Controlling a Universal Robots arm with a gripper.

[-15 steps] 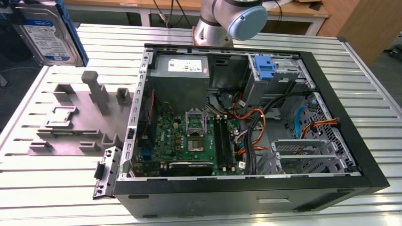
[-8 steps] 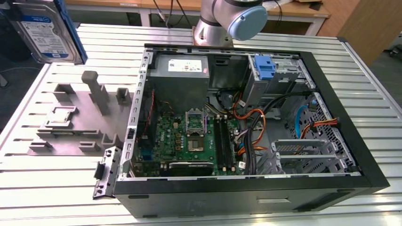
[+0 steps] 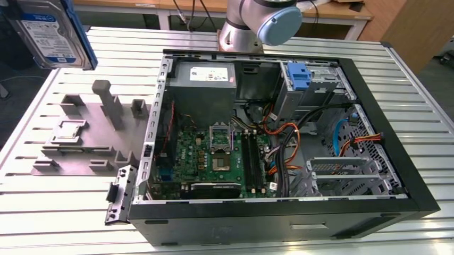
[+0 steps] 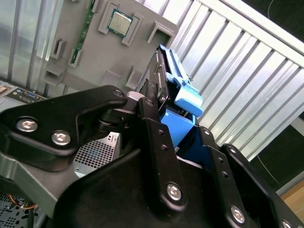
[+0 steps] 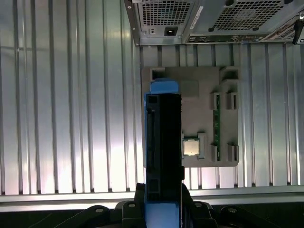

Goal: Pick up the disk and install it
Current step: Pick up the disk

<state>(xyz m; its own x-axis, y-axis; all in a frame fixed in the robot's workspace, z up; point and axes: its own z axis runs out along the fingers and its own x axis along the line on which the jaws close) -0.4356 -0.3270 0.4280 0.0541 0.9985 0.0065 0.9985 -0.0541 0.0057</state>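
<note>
Where the disk is: the disk [image 3: 50, 34] hangs in the air at the far end of the exterior view's left, above the far left corner of the table [image 3: 64, 212] and well apart from the computer case [image 3: 397, 159].
Disk, its pose: it stands roughly upright, and its white-and-blue label [image 3: 44, 37] faces the exterior camera. In the first wrist view it is edge-on.
Bracket: a blue plastic bracket [image 4: 183, 95] wraps the disk's edges, and one clip of it sticks out past the black fingers.
Gripper: the gripper [image 4: 175, 118] is clamped on the disk, with a black finger [image 4: 154, 137] pressed against each broad side.
Tray: a grey moulded tray [image 3: 92, 133] lies flat on the table, just to the left of the case in the exterior view. In the first wrist view the disk hangs over one edge of it.
Chip: a square chip [image 3: 67, 133] sits in a pocket of the tray.
Memory stick: a thin green stick [image 5: 216, 128] lies in a slot of the tray, near the chip.
Case: it lies on its side with the cover off and the inside open upward.
Power supply: a grey box [image 3: 206, 77] with a white sticker fills the case's far left corner.
Circuit board: a green board [image 3: 212, 159] covers the case floor, nearer than the power supply.
Cage: a silver cage [image 3: 322, 74] with a blue latch [image 3: 298, 77] sits in the case's far right corner.
Cables: orange, black and blue cables [image 3: 294, 143] run between the board and the right wall.
Arm: its grey and blue base [image 3: 259, 24] stands on the table just beyond the case.
</note>
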